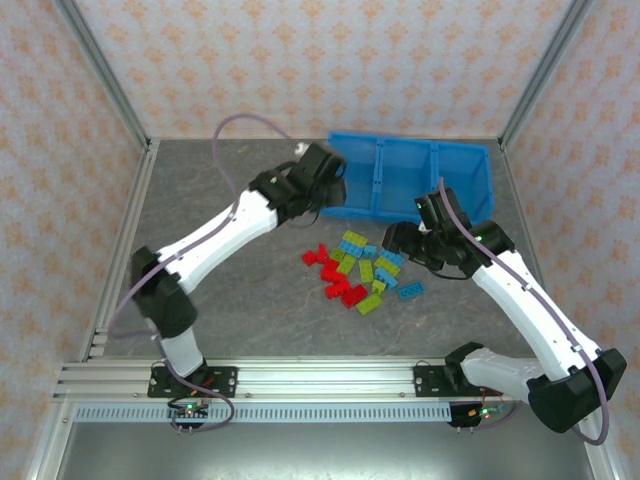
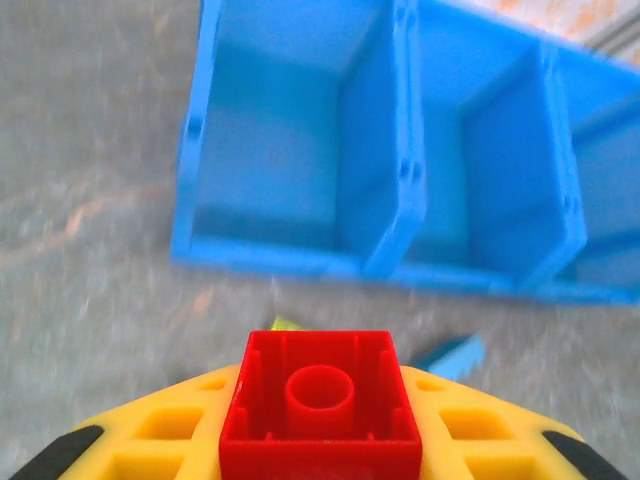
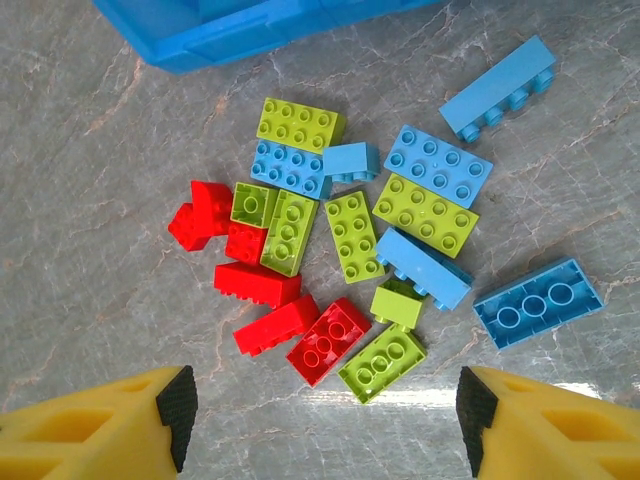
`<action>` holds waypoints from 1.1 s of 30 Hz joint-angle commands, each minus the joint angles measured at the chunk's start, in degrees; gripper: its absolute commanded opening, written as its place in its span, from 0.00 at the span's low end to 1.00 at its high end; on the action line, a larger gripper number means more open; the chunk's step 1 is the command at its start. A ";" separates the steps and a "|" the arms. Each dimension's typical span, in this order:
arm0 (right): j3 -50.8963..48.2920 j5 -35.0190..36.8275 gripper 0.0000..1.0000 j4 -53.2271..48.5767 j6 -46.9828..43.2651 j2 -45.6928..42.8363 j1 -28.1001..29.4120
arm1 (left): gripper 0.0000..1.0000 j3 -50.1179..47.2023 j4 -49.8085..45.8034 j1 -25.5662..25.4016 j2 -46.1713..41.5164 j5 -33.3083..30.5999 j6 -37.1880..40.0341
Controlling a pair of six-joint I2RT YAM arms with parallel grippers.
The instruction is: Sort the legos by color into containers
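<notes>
No readable txt, labels, brands, nos. or signs on the legos [image 3: 352,235] or containers [image 2: 262,255].

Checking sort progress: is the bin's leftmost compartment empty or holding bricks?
Empty: in the left wrist view the leftmost compartment has a bare blue floor, nothing in it.

Red, lime and light-blue legos [image 3: 352,236]; blue containers [image 1: 380,180].

Red, green, blue legos [image 3: 352,235] clustered near blue containers [image 1: 405,172].
</notes>
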 commanded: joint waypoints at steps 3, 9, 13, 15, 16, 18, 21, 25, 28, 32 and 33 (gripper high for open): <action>0.64 2.68 0.71 -0.18 2.16 -3.36 0.11 | 0.27 21.73 -7.57 3.17 22.31 -6.02 9.88; -1.13 4.43 0.72 -1.50 3.36 -7.72 0.11 | 0.33 45.76 -9.34 4.98 39.31 -3.26 13.23; -1.65 5.55 0.72 -2.58 3.77 -9.03 0.11 | 0.48 47.54 -7.41 5.10 39.94 -2.03 14.66; -2.25 5.94 0.72 -2.13 4.12 -9.42 0.11 | 0.52 47.54 -7.89 5.09 38.91 -1.34 14.71; -2.66 6.04 0.72 -1.69 4.38 -9.39 0.11 | 0.53 47.39 -8.48 5.03 37.99 -0.71 14.65; -3.28 5.75 0.72 -0.65 4.60 -9.13 0.11 | 0.53 46.50 -9.80 4.61 35.31 0.10 14.58; -3.84 5.19 0.72 -0.08 4.05 -7.86 0.16 | 0.51 39.82 -10.19 2.99 26.85 0.13 15.18; -5.54 5.74 0.72 -0.51 5.16 -5.61 1.19 | 0.51 14.28 1.23 -0.21 5.42 0.33 16.24; -9.25 8.09 0.72 0.86 11.40 -4.64 4.76 | 0.51 -3.43 8.38 -2.31 -11.37 0.30 18.81; -15.36 10.96 0.73 4.51 25.85 -2.22 12.83 | 0.52 -18.52 9.15 -2.55 -26.80 2.33 25.86; -17.15 9.68 0.73 7.17 28.71 -1.00 14.87 | 0.52 -21.76 8.90 -2.55 -30.36 3.07 28.78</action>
